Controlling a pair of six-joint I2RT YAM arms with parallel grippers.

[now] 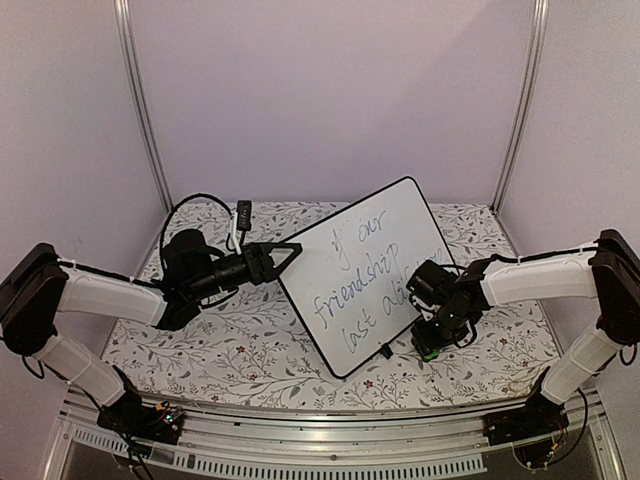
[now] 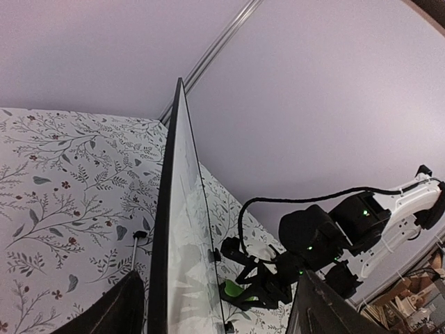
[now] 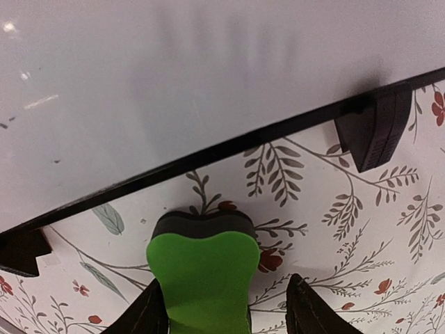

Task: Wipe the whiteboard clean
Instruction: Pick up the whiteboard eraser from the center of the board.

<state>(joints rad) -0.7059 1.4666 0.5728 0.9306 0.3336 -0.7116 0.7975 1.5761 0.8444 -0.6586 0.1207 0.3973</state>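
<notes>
The whiteboard [image 1: 370, 270] stands tilted on small black clip feet [image 3: 375, 132], with dark handwriting on its face. My left gripper [image 1: 290, 252] is open and straddles the board's left rim. In the left wrist view the board [image 2: 184, 229] runs edge-on between the fingers [image 2: 118, 309], close to the left one. My right gripper [image 1: 432, 345] is closing on a green eraser [image 1: 428, 351] by the board's lower right edge. In the right wrist view the eraser [image 3: 201, 278], dark felt pointing away, is over the floral table just short of the rim [image 3: 208, 149]. The eraser also shows in the left wrist view [image 2: 240, 292].
The floral-patterned table [image 1: 230, 345] is walled by plain lilac panels with metal posts [image 1: 140, 110] at the back corners. The left wrist camera on its white bracket and the left arm's black cable are behind the left gripper.
</notes>
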